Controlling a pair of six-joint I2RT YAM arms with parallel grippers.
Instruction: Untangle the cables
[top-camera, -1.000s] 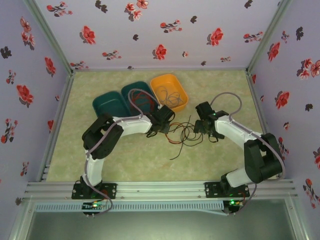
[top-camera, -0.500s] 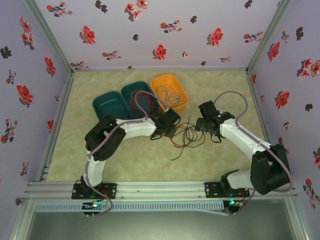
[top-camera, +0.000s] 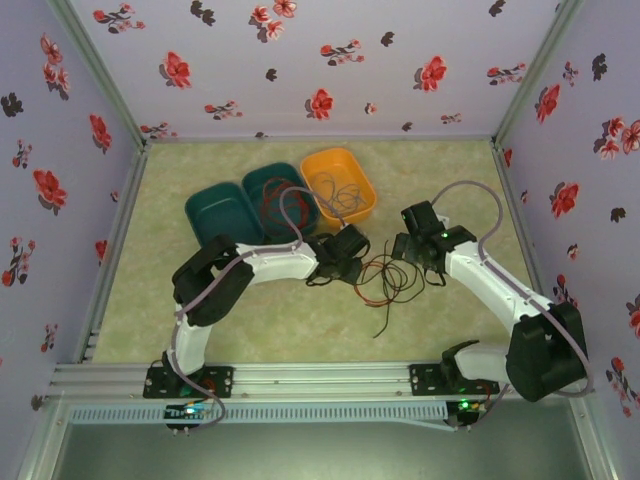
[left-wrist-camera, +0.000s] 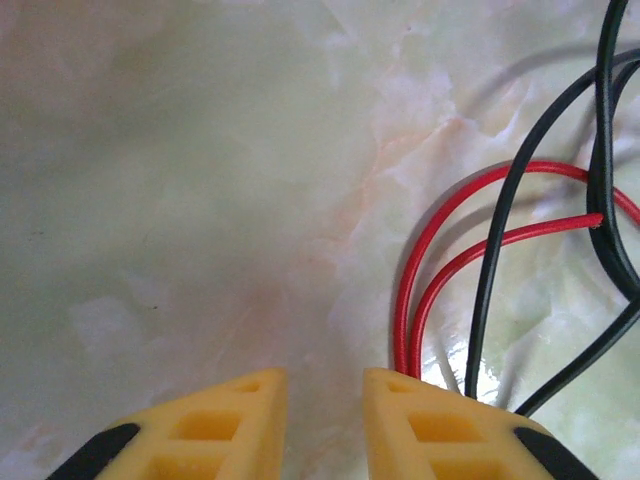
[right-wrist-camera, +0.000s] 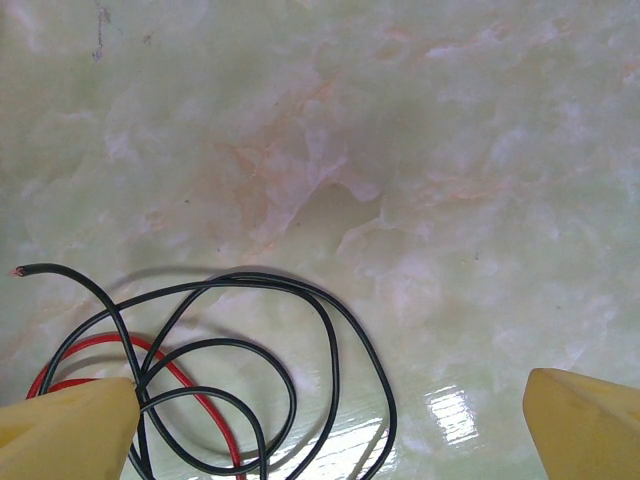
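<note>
Cables (top-camera: 385, 282) lie tangled on the table (top-camera: 250, 320) at 3 o'clock from the left tool (left-wrist-camera: 325, 385), narrowly parted and empty, while the right tool (right-wrist-camera: 330, 400) is spread wide, likely to pinch one strand.

The left arm (top-camera: 262, 262) reaches from its base toward the cables (top-camera: 385, 282), elbow folded and forearm lying low and level. The left hand (top-camera: 352, 264) sits at the left edge of the cables, its yellow fingers (left-wrist-camera: 230, 420) a narrow gap apart with nothing between the tips. The right arm (top-camera: 490, 285) arcs up and inward, and the right hand (top-camera: 410, 255) is at the right edge of the cables, pointing down, its fingers (right-wrist-camera: 70, 430) spread wide apart
</note>
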